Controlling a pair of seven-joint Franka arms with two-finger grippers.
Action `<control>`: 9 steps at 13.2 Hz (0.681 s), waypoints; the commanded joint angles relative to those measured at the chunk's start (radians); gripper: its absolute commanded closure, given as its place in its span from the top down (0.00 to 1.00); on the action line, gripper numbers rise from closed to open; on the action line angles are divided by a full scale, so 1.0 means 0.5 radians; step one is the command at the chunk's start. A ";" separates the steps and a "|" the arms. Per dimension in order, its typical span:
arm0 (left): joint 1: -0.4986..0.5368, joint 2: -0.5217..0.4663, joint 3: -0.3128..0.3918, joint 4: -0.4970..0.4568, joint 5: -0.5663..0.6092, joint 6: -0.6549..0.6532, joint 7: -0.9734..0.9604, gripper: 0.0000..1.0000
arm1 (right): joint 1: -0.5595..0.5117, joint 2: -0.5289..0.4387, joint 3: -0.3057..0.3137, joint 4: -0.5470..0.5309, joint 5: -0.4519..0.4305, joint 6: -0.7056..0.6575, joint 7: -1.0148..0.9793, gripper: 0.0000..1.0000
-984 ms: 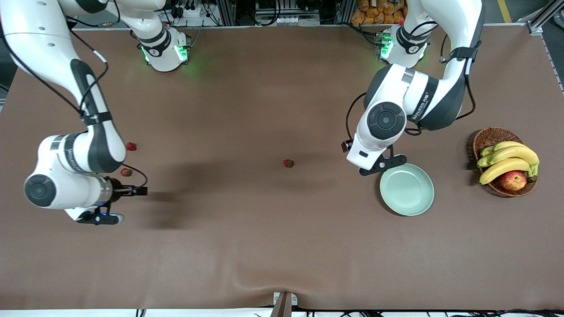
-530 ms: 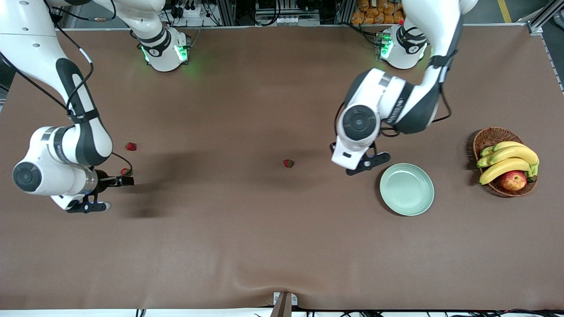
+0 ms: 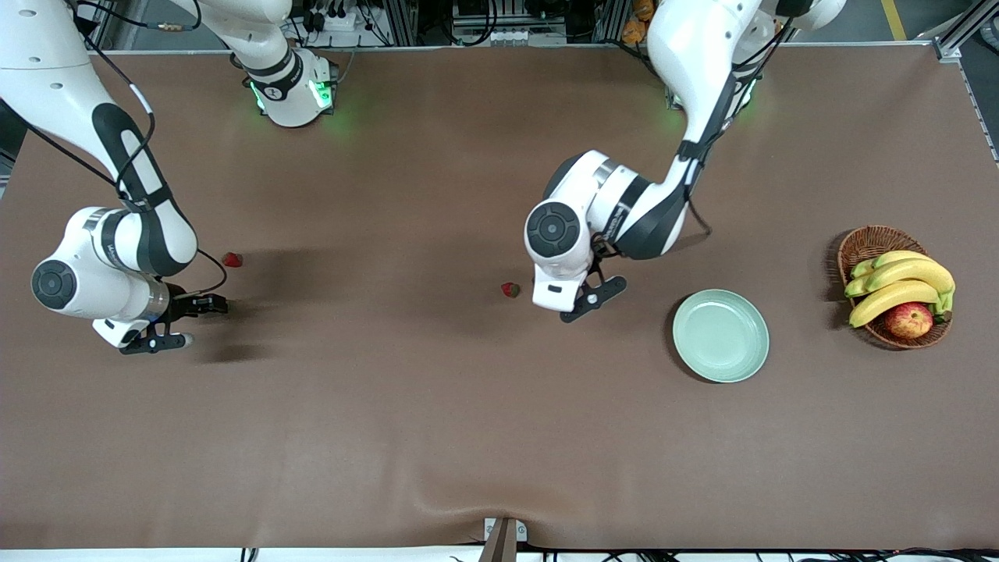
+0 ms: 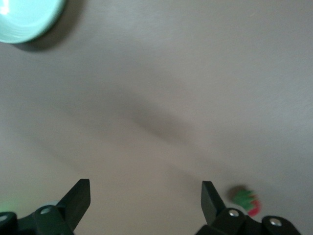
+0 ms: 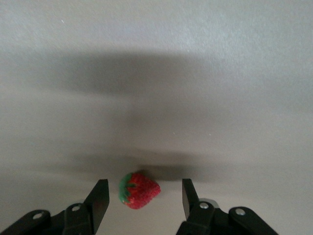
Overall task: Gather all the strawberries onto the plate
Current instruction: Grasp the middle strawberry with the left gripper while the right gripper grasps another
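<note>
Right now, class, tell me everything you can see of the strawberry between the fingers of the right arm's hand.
The strawberry is small, bright red and dimpled, with a green leafy cap at one end. It lies on its side on the brown table, toward the right arm's end. The right hand straddles it, one dark finger on each side, with a gap showing between berry and fingers. Nothing else touches it. In the front view the hand hides it.

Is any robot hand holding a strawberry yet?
No. The right gripper has a strawberry between its fingers without touching it. The left gripper is open and holds nothing.
</note>
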 commanded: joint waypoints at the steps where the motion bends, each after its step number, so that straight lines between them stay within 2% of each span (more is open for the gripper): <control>1: -0.042 0.094 0.013 0.075 0.027 0.253 -0.184 1.00 | -0.033 -0.074 0.045 -0.116 -0.039 0.028 -0.009 0.61; 3: -0.088 0.222 0.010 0.142 0.021 0.498 -0.389 1.00 | -0.033 -0.065 0.045 -0.125 -0.035 0.034 -0.002 0.61; 5: -0.134 0.333 0.010 0.231 0.021 0.539 -0.583 1.00 | -0.033 -0.050 0.045 -0.147 -0.032 0.040 0.001 0.60; 7: -0.153 0.379 -0.014 0.232 0.009 0.622 -0.660 1.00 | -0.039 -0.038 0.045 -0.156 -0.032 0.074 -0.002 0.47; 9: -0.165 0.410 -0.051 0.229 -0.009 0.662 -0.758 1.00 | -0.036 -0.025 0.045 -0.156 -0.032 0.119 -0.002 0.39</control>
